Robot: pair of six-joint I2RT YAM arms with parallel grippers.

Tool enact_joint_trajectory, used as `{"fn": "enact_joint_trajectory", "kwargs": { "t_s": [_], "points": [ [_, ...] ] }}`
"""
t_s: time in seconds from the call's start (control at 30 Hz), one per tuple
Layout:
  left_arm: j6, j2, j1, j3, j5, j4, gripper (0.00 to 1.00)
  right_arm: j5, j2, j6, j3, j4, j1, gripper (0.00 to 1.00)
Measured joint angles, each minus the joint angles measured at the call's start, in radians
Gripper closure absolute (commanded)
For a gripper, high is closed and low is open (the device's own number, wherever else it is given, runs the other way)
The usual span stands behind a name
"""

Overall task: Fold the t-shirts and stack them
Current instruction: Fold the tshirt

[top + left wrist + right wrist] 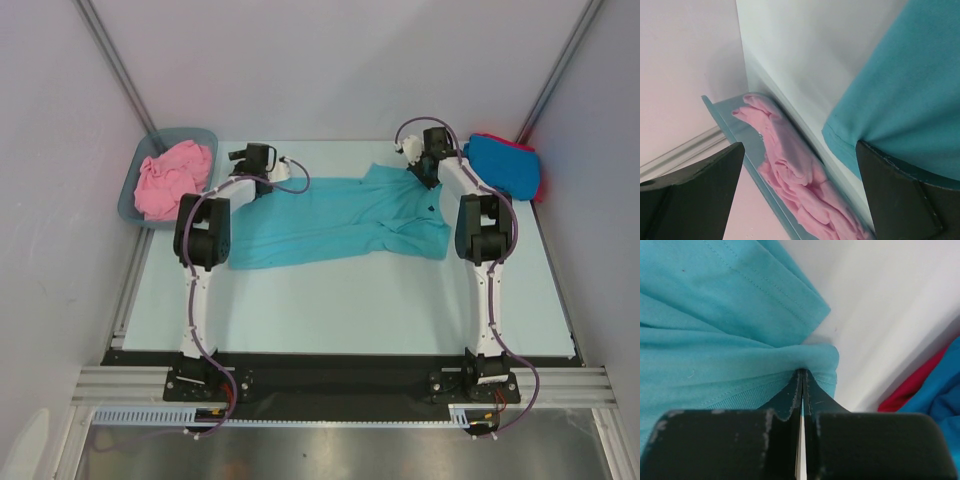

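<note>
- While the teal shirt lies spread and rumpled near the table's far edge, we see the right gripper pinching its cloth.
- The left gripper stands wide and empty at the shirt's left end.

The left arm rises from its base at 6 o'clock toward 12 o'clock, bends at the elbow and sends its forearm out toward 2 o'clock. There the left tool sits with its jaws spread wide and nothing between its fingers. The right arm likewise runs from 6 o'clock toward 12 o'clock, its forearm angling off toward 11 o'clock with the wrist tipped downward, and the right tool is clamped tight, jaws pressed together on a pinched fold of the teal t-shirt.
</note>
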Motion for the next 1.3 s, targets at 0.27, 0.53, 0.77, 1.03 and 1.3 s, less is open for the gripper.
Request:
{"fn": "enact_joint_trajectory", "kwargs": {
  "t_s": [0.27, 0.53, 0.77, 1.03, 1.3],
  "points": [
    [0.048, 0.020, -0.002, -0.001, -0.038, 0.062, 0.00, -0.008, 0.002, -0.075, 0.000, -0.008, 0.003, 0.86],
    [0.039, 0.022, -0.010, -0.001, -0.041, 0.074, 0.00, -0.060, -0.013, -0.042, 0.016, -0.048, 0.026, 0.85],
    [0.002, 0.021, -0.040, -0.001, -0.044, 0.103, 0.00, -0.015, -0.046, 0.090, 0.026, 0.082, 0.094, 0.86],
    [-0.059, -0.025, -0.092, -0.035, -0.054, 0.086, 0.00, -0.004, 0.011, 0.162, 0.220, 0.118, 0.143, 0.91],
    [-0.099, -0.166, -0.099, -0.080, -0.069, 0.051, 0.00, -0.006, 0.115, 0.199, 0.237, 0.119, 0.143, 0.91]
  ]
}}
